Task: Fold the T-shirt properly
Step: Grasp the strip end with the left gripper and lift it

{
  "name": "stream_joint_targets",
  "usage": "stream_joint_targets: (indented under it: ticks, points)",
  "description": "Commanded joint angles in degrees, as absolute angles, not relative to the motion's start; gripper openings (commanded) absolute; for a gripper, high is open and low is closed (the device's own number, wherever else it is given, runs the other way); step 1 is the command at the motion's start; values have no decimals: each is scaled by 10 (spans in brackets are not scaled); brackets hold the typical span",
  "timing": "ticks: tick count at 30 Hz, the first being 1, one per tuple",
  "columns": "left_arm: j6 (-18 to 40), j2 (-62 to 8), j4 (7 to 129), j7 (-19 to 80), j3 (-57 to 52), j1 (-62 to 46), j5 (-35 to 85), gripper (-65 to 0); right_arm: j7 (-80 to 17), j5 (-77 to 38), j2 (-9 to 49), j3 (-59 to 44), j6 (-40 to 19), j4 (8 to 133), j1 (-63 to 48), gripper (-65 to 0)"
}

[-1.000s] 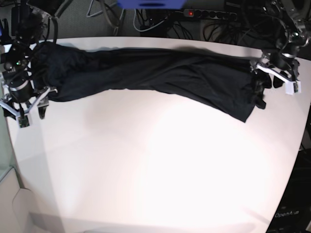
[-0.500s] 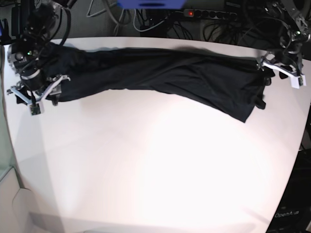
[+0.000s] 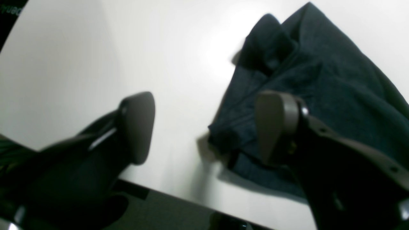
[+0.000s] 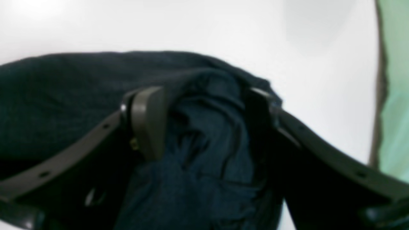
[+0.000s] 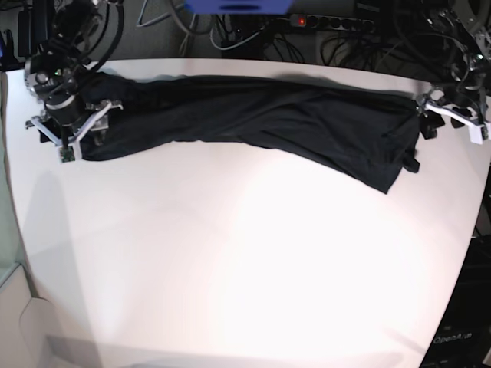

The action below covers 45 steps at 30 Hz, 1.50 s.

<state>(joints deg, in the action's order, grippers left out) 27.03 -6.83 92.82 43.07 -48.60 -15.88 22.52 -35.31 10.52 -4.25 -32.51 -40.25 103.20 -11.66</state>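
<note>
The black T-shirt [image 5: 253, 115] lies stretched in a long twisted band across the far part of the white table [image 5: 245, 261]. My right gripper [image 5: 77, 138], at the left of the base view, is over the shirt's left end. In the right wrist view it [image 4: 204, 124] stands open, its fingers [image 4: 148, 123] on either side of a bunched fold of the T-shirt [image 4: 204, 153]. My left gripper [image 5: 451, 121] hangs open just off the shirt's right end. In the left wrist view it [image 3: 206, 127] has one pad [image 3: 276, 127] above the T-shirt [image 3: 319, 80] and the other over bare table.
A power strip [image 5: 330, 21] and tangled cables lie behind the table's far edge. The table's rim [image 3: 166, 195] runs right under my left gripper. A pale green surface [image 4: 396, 95] borders the table beside my right gripper.
My right gripper has moved down and inward from beside the shirt's left end to straddle it. My left gripper has drifted back and outward, off the shirt's right end. Both stayed open.
</note>
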Motion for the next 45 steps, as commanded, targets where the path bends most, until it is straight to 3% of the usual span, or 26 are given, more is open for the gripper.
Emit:
stream_joint_targets:
  ticks: [1,7,14,26,45]
  points:
    - [274,-77,932,415,-487,-152,237,-178,-342,100,-38,-326,-400,1035,-113,-262]
    - [310,-73,931,444,-466,-118,232,-177,-342,100,-36,-325,-400,1027,-113,-262]
    - [307,-70,924,480,-451,-80,231,-178,-342,100,-36,-322,-400,1027,-113,-262]
    - [311,-97,754,473,-435,-41,230,-178,-342,100,-36,-323,-400,1027,-113,-262]
    - [311,-97,751,480,-373,-93,231,-184,-342,100,-36,-322,-400,1028,-108,-262]
